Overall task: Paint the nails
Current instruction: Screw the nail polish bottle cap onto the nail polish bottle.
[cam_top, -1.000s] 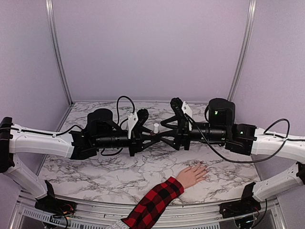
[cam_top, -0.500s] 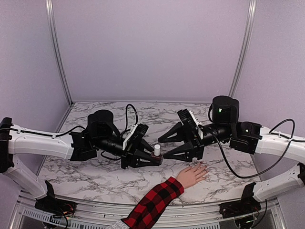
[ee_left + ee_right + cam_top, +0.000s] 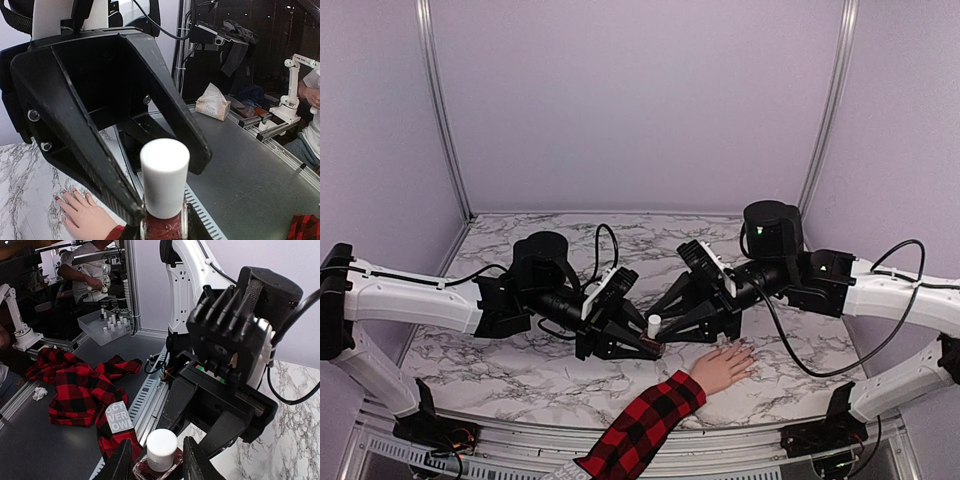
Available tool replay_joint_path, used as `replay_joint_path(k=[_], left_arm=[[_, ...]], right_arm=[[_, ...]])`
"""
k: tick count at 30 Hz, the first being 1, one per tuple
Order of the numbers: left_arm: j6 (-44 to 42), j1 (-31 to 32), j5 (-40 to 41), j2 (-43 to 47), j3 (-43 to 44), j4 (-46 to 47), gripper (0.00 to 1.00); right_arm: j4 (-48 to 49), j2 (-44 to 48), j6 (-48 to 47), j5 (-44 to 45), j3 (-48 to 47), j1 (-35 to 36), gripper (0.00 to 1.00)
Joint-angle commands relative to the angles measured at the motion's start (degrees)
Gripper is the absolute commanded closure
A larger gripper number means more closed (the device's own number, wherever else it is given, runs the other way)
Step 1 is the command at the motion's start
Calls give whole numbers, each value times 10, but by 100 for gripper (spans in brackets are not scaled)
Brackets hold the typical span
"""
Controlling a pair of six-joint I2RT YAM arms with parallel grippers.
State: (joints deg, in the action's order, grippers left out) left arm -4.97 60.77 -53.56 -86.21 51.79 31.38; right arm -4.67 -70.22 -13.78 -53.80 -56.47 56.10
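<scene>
Looking from above, I see my left gripper (image 3: 650, 345) clamped on the bottle (image 3: 162, 228) over the table (image 3: 520, 372), just left of the hand (image 3: 723, 367), whose nails can just be seen there. My left wrist view shows the nails (image 3: 64, 192) lying on the marble. My right wrist view shows the right gripper (image 3: 158, 462) apart, straddling the cap (image 3: 161, 442).

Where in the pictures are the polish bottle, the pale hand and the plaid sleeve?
polish bottle (image 3: 165, 175): left wrist view, on its white cap.
pale hand (image 3: 722, 368): top external view, on its back.
plaid sleeve (image 3: 645, 425): top external view, on the middle of the cloth.
</scene>
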Motion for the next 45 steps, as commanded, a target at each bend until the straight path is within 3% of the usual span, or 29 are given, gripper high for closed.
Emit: replay_joint_path(k=[1,7,14,33,45], left_arm=[[-3,2,-13,-2,22,-9,100],[-14,1,2,1,23,-17,100],[-21,-9,90,31,11,-21,100],[-25,-14,284,73,-1,-20,100],[18,-14,487,73,-1,-4,100]], right_arm=[[-17,-5,-12,-20,-27,7,68],[-24,-6,-14,-18,-29,8,81],[-38,-9,-14,18,-29,8,92],[-28,-40,41,191,-26,3,95],[9,-79,126,361,-17,-12,94]])
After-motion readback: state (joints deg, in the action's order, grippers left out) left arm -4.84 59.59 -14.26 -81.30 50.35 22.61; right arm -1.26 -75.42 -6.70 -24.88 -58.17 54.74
